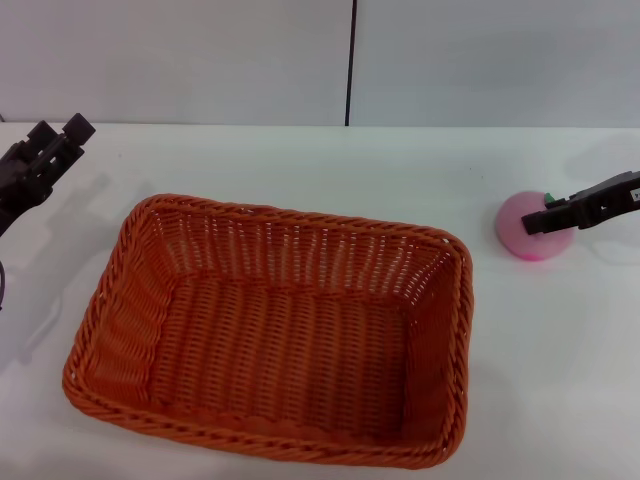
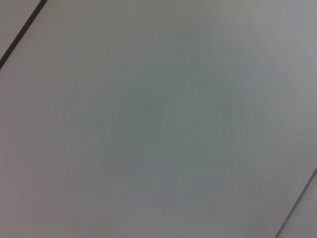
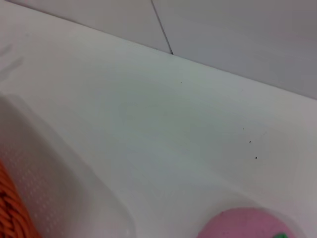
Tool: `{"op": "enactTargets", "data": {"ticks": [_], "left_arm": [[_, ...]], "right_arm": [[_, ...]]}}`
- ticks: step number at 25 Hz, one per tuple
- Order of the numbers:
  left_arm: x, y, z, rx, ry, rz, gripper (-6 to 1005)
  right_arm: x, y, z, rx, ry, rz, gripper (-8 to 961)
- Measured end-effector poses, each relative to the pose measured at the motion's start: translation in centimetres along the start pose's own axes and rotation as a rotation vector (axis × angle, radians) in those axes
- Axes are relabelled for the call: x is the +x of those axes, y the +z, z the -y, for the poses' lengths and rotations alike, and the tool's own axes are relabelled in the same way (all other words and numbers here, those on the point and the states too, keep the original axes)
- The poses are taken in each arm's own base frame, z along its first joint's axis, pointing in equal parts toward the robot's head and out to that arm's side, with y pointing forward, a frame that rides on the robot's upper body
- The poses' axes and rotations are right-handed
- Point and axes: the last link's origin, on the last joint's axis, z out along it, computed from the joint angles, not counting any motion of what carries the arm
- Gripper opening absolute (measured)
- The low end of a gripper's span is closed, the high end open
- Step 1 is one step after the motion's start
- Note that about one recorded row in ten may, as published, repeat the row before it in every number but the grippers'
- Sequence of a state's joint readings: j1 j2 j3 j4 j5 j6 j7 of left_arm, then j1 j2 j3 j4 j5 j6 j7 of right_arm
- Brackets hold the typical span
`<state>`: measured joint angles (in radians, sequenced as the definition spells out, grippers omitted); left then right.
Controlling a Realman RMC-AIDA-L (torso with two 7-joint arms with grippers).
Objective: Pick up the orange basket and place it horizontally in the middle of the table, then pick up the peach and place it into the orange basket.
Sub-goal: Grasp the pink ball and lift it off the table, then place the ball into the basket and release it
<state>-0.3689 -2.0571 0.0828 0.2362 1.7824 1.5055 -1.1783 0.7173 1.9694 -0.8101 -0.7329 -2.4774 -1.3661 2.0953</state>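
Observation:
The orange basket [image 1: 290,215] lies lengthwise across the middle of the white table [image 1: 300,160], nothing inside it. Its woven corner [image 3: 12,213] shows in the right wrist view. The pink peach [image 1: 520,235] rests on the table to the basket's right, a green mark on top. My right gripper [image 1: 535,220] reaches in from the right edge and hangs over the peach, covering part of it. The right wrist view shows the peach [image 3: 242,225] close below the camera. My left gripper [image 1: 60,132] is raised at the far left, open, holding nothing.
A pale wall with a dark vertical seam [image 1: 350,60] stands behind the table. The left wrist view shows only a plain pale surface with dark seams [image 2: 20,34]. Bare tabletop [image 3: 163,134] lies between basket and peach.

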Motion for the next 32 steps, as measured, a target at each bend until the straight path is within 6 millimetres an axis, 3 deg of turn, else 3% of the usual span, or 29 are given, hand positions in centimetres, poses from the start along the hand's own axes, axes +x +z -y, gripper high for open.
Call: {"op": "enactTargets", "data": {"ticks": [4,15,20,21,23,24,26,27,29,32], "left_arm": [[-0.1,0.0,0.0,0.004,-0.002,0.002,800],[-0.2,0.1,0.3,0.020,-0.002,0.009,800],[-0.1,0.2,0.2,0.017,-0.002,0.008,800],[-0.1,0.2,0.2,0.017,-0.002,0.008,800],[-0.1,0.2,0.2,0.016,-0.003,0.008,800],[-0.1,0.2,0.2,0.017,-0.008,0.002,800],[0.0,0.2,0.2,0.018,-0.013,-0.002,800],[0.0,0.2,0.2,0.018,-0.013,-0.002,800],[0.0,0.2,0.2,0.018,-0.013,-0.002,800],[0.1,0.2,0.2,0.014,-0.018,-0.007,800]], "right_arm": [[-0.2,-0.1,0.1,0.006,-0.003,0.001,452],[-0.1,-0.2,-0.2,-0.006,-0.019,-0.007,261],[-1.0,-2.5,-0.9,-0.036,-0.023,0.099,149],[-1.5,-4.2,-1.6,-0.077,-0.031,0.201,125],[-1.7,-4.9,-2.0,-0.098,-0.038,0.249,103],[-2.4,-6.6,-3.2,-0.153,-0.075,0.366,93],[-2.9,-7.8,-4.5,-0.225,-0.128,0.473,71],[-2.9,-7.8,-4.5,-0.225,-0.128,0.473,65],[-3.5,-9.0,-6.8,-0.360,-0.227,0.599,52],[-3.9,-8.9,-8.3,-0.454,-0.288,0.637,33]]}}
